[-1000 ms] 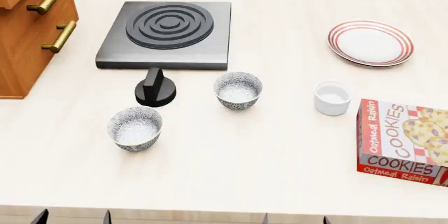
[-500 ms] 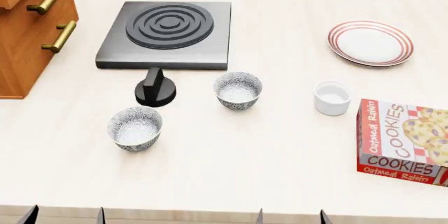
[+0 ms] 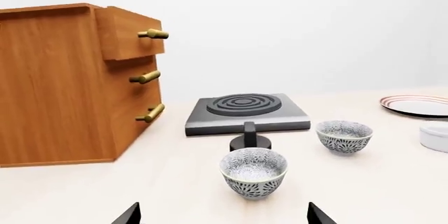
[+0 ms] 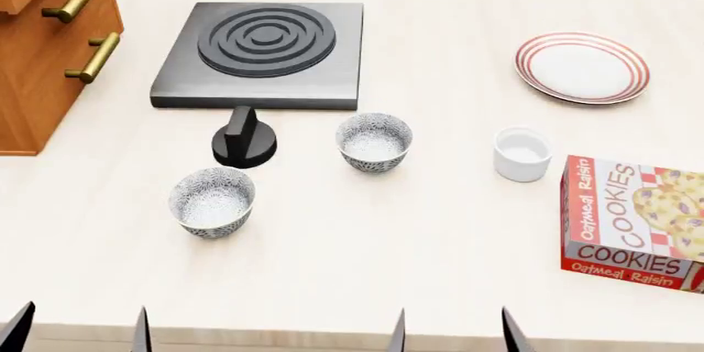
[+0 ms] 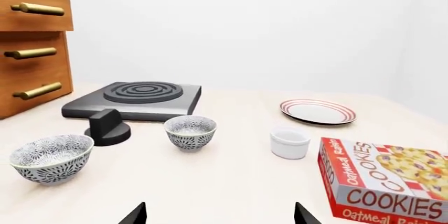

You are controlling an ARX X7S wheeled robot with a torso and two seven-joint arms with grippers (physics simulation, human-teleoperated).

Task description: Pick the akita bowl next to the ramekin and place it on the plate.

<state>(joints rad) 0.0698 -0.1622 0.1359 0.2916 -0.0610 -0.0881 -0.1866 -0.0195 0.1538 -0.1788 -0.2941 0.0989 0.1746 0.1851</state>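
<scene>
The akita bowl (image 4: 374, 142) (image 5: 190, 132) (image 3: 343, 136), white with a dark floral pattern, stands mid-counter, left of the plain white ramekin (image 4: 522, 153) (image 5: 290, 142) (image 3: 435, 135). The red-ringed plate (image 4: 582, 66) (image 5: 318, 112) (image 3: 417, 105) lies at the far right. My left gripper (image 4: 79, 331) (image 3: 220, 216) is open at the counter's near edge, well short of the bowls. Only the dark tips of its fingers show. My right gripper (image 4: 453, 331) (image 5: 219, 215) is open too, near the front edge, in front of the akita bowl and apart from it. Neither holds anything.
A second patterned bowl (image 4: 211, 201) stands at the near left. A black knob (image 4: 243, 138) sits before the grey burner block (image 4: 264, 55). A wooden drawer cabinet (image 4: 49, 47) fills the far left. A cookies box (image 4: 632, 222) lies at the right.
Both grippers' fingertips have come further into the head view at the bottom edge, the left pair also shifting left. Nothing on the counter has moved.
</scene>
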